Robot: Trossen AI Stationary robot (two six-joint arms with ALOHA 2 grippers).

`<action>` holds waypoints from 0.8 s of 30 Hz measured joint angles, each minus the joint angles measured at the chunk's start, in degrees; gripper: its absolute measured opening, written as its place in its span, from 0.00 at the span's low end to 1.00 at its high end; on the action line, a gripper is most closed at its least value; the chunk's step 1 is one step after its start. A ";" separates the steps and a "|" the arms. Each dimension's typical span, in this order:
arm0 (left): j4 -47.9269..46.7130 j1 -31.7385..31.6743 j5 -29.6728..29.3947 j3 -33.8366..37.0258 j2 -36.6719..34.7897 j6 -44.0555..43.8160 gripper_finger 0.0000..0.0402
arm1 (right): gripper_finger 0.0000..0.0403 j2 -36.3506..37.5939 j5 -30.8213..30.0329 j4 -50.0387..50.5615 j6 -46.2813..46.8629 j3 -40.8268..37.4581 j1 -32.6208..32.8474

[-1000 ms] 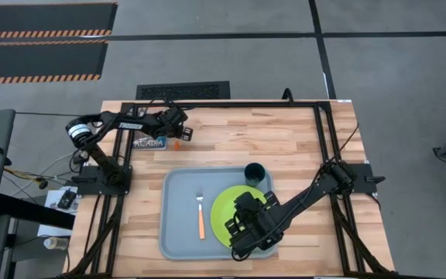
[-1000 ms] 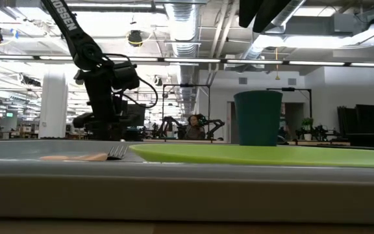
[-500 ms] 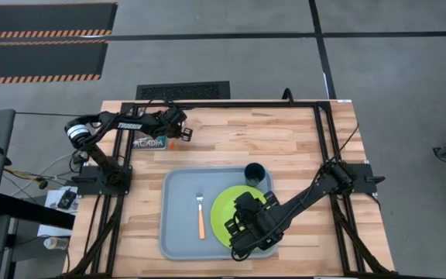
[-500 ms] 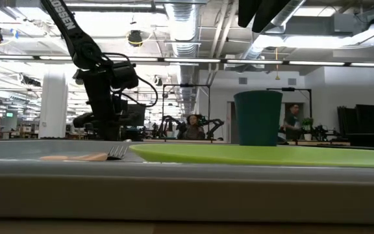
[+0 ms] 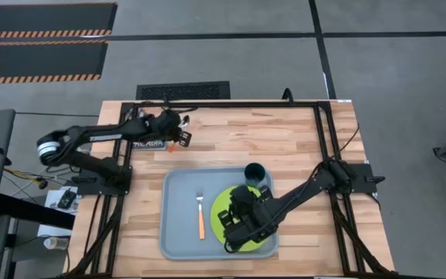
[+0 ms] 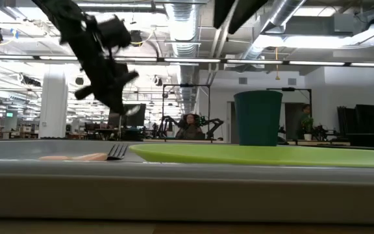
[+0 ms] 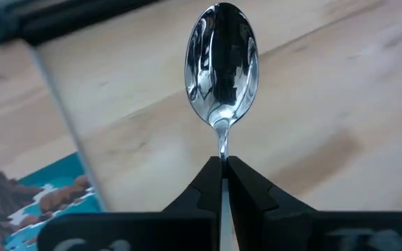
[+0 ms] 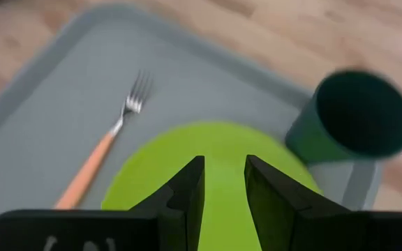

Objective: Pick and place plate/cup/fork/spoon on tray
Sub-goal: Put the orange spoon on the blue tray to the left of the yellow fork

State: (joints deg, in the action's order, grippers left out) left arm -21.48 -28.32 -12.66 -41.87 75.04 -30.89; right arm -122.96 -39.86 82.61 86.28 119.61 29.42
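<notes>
My left gripper (image 5: 183,139) is at the table's far left, shut on the spoon (image 7: 222,66), whose silver bowl sticks out past the fingertips. The lime-green plate (image 5: 221,208), the teal cup (image 5: 255,172) and the orange-handled fork (image 5: 200,213) rest on the blue-grey tray (image 5: 176,194). My right gripper (image 5: 233,229) hangs open and empty above the plate (image 8: 159,167). The cup (image 8: 354,115) stands upright at the tray's far right, beside the plate. My left gripper pinches the spoon's thin metal stem (image 7: 222,145) just behind the bowl, between its two fingers. The spoon runs along the fingers, bowl forward. It is raised above the wooden table; the handle end shows below the fingers in the high view.
The ACADIA booklet (image 5: 149,142) lies on the table at the far left, under my left arm; it also shows in the left wrist view (image 7: 33,195). A black frame rail runs along the table's edges. Bare tray floor lies left of the fork.
My left gripper has risen from the table and tipped, taking the spoon up with it. My right gripper has moved a little toward the table's left and far side above the plate.
</notes>
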 joint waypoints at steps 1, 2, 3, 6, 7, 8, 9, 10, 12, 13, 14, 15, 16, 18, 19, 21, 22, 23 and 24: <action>-0.37 1.32 -0.35 -0.01 -1.75 -0.03 0.00 | 0.32 0.14 -1.08 -0.10 0.00 0.00 -0.52; -0.72 2.72 -0.71 -0.03 -3.48 -0.04 0.00 | 0.32 0.27 -2.10 -0.37 -0.03 0.00 -1.10; -1.34 4.07 -1.03 -0.04 -5.07 -0.23 0.00 | 0.32 0.40 -3.02 -0.89 -0.69 0.00 -1.80; -3.36 8.58 -2.27 -0.04 -9.86 -1.64 0.00 | 0.32 1.24 -4.82 -2.95 -4.69 0.02 -3.93; -3.83 10.17 -2.95 -0.04 -11.43 -2.00 0.00 | 0.32 1.57 -5.30 -4.72 -6.93 0.07 -4.76; -4.41 11.84 -3.57 -0.04 -12.96 -2.44 0.00 | 0.32 1.86 -5.50 -6.70 -9.82 0.13 -5.48; -4.97 13.43 -4.15 -0.04 -14.41 -2.84 0.00 | 0.32 2.37 -5.49 -8.40 -12.80 0.11 -6.13; -5.31 15.07 -4.69 -0.04 -15.72 -3.29 0.00 | 0.32 2.93 -5.46 -10.34 -15.38 0.02 -6.76; -5.52 18.46 -5.67 -0.04 -18.27 -4.66 0.00 | 0.32 4.11 -5.51 -14.99 -21.28 0.04 -8.03; -5.89 20.16 -6.31 -0.04 -19.66 -5.40 0.00 | 0.32 5.00 -5.53 -17.19 -24.17 0.04 -8.40; -6.27 21.97 -7.19 -0.04 -20.94 -5.94 0.00 | 0.32 5.82 -5.49 -19.20 -26.78 0.04 -8.95; -6.21 23.74 -8.17 -0.06 -21.86 -6.70 0.00 | 0.32 6.63 -5.51 -21.50 -29.47 0.08 -9.50; -5.99 25.64 -9.16 -0.14 -22.74 -7.51 0.00 | 0.32 7.46 -5.62 -23.58 -32.06 0.11 -9.97; -6.05 29.56 -11.38 -0.12 -24.65 -7.96 0.00 | 0.32 8.76 -5.62 -28.25 -37.39 0.11 -10.99; -5.05 31.57 -12.58 -0.14 -25.28 -8.01 0.00 | 0.32 9.31 -5.57 -30.88 -40.19 0.11 -11.53; -3.96 35.27 -14.82 -0.23 -26.19 -8.63 0.00 | 0.32 10.39 -4.87 -35.79 -45.67 0.11 -12.60; -3.61 37.01 -16.01 -0.17 -26.48 -8.77 0.00 | 0.32 10.71 -3.58 -39.26 -48.53 0.12 -13.28; -2.13 38.59 -17.04 -0.17 -26.59 -8.72 0.00 | 0.32 10.90 -1.69 -42.63 -51.27 0.19 -13.87; -0.68 40.05 -17.89 -0.17 -26.65 -8.32 0.00 | 0.31 11.23 0.18 -45.02 -53.94 0.16 -14.42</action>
State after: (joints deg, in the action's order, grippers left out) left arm -22.15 11.73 -30.55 -42.04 48.38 -39.21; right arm -111.73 -39.69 37.60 32.34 119.77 15.00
